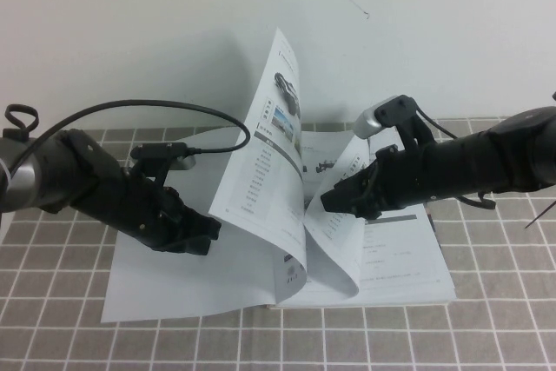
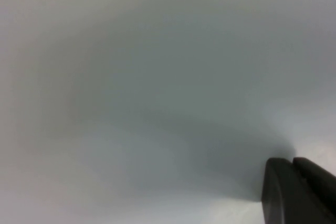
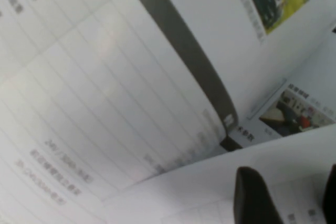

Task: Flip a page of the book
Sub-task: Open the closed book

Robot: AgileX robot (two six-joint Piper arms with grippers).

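The book (image 1: 382,275) lies open on the checked cloth (image 1: 486,336). The page (image 1: 269,171) stands raised above its spine. Right gripper (image 1: 334,200) beside it, fingers (image 3: 254,195) spread. Left gripper (image 1: 204,241) rests on the book's left leaf; its fingers are shut.

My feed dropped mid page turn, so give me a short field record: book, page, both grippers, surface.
book: the book lies open on the checked tablecloth
page: the page stands raised near the spine, curling, its table-and-photo side facing the camera; a second leaf arches beside it
left gripper: left gripper low over the blank left page, at the raised page's lower edge; contact unclear
right gripper: right gripper open, tips at the arched leaf, nothing clamped
surface: grey grid cloth, white wall behind
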